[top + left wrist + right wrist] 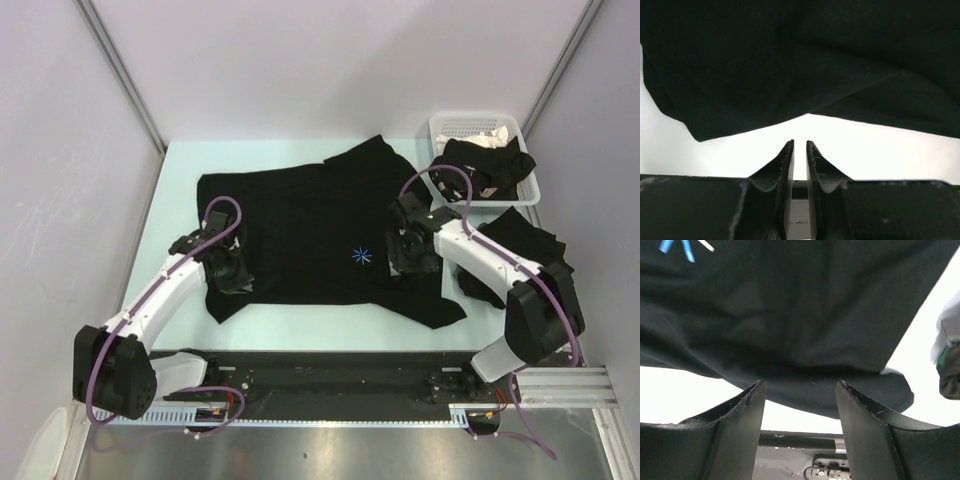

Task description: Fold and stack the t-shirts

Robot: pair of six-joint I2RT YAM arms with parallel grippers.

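Observation:
A black t-shirt (300, 225) lies spread flat on the table, with a light-blue starburst mark (361, 255) near its middle. My left gripper (234, 276) hovers over the shirt's near left corner. In the left wrist view its jaws (800, 143) are almost together with nothing between them, just short of the shirt's hem (790, 70). My right gripper (404, 262) is over the shirt's right side. In the right wrist view it (800, 385) is open and empty, with the shirt's cloth (805, 325) at its tips and the starburst (685, 247) at top left.
A white slotted basket (455, 127) at the back right holds black shirts (495, 160) and some white cloth. Another black shirt (525, 240) lies crumpled at the right, under my right arm. The table's near edge meets a black rail (330, 375).

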